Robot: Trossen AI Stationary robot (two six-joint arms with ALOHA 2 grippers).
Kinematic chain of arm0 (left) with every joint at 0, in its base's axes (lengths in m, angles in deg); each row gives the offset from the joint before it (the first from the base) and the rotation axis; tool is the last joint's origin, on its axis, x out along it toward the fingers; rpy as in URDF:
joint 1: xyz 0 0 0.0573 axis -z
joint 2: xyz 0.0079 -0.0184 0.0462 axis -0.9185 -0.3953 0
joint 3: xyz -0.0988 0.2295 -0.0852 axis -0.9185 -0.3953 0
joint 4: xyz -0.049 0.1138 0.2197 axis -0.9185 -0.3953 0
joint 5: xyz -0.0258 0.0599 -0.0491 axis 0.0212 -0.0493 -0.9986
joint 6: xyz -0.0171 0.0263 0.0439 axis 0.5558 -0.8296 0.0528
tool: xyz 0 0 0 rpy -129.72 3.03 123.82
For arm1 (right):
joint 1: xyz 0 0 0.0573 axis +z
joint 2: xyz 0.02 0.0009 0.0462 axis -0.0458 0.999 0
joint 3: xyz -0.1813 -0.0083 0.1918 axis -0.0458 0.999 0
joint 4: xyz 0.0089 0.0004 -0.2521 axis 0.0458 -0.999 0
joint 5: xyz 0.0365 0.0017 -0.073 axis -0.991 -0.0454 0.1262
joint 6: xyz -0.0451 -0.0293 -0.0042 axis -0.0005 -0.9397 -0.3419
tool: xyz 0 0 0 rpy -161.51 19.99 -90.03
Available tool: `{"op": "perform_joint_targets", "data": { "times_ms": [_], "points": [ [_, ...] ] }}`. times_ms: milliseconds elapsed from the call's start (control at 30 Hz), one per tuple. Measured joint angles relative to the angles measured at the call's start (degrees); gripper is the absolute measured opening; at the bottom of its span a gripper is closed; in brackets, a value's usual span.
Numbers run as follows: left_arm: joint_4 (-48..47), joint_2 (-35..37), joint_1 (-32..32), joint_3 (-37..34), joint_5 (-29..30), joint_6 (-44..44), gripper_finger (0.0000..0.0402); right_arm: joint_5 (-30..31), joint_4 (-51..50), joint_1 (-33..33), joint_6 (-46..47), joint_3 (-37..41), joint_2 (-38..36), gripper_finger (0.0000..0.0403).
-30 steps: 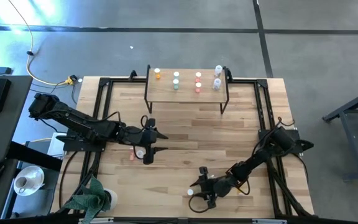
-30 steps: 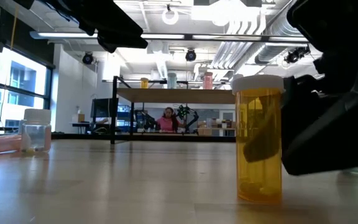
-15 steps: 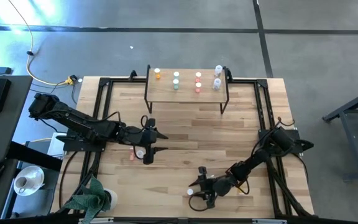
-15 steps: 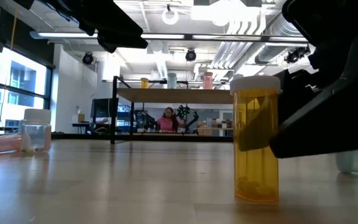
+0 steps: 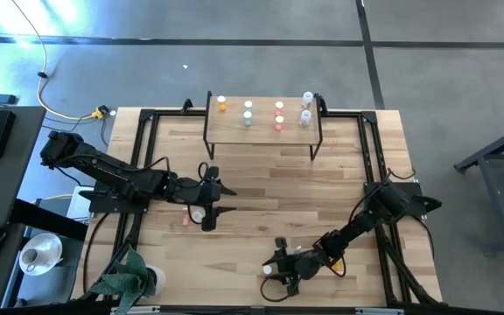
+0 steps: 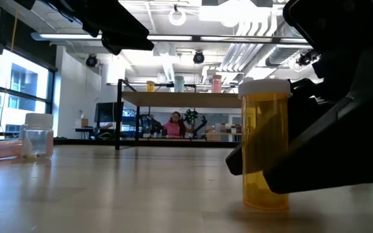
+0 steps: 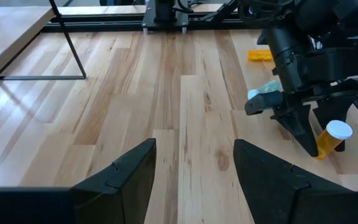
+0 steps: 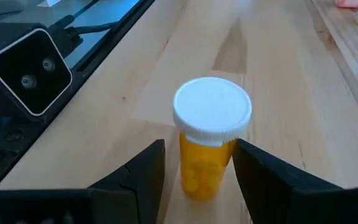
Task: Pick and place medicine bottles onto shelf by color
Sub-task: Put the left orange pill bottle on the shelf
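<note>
Bright, evenly lit by ceiling lamps (image 6: pixel 198 57); soft shadows beneath right gripper (image 8: pixel 196 167); its near fingers blurred.

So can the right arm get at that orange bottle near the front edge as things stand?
Probably yes: the right gripper is open with its fingers either side of the upright orange bottle, and nothing sits between them.

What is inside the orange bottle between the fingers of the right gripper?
Small yellow pills lie at the bottom of the orange bottle. The white cap hides its upper part.
</note>
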Motion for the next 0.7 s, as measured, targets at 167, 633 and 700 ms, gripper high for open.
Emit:
{"op": "perform_joint_targets", "data": {
  "times_ms": [167,633,700],
  "points": [
    [0.0,0.0,0.0,0.0,0.2,0.0,0.0203,0.0,0.0,0.0,0.0,0.0,0.0,0.0146],
    [-0.4,0.0,0.0,0.0,0.2,0.0,0.0203,-0.2,1.6,-1.9,0.8,0.0,-0.6,0.0081],
    [-0.4,0.0,0.0,0.0,0.2,0.0,0.0203,-0.3,1.1,-3.2,1.5,0.0,-1.8,0.0083]
  ]
}}
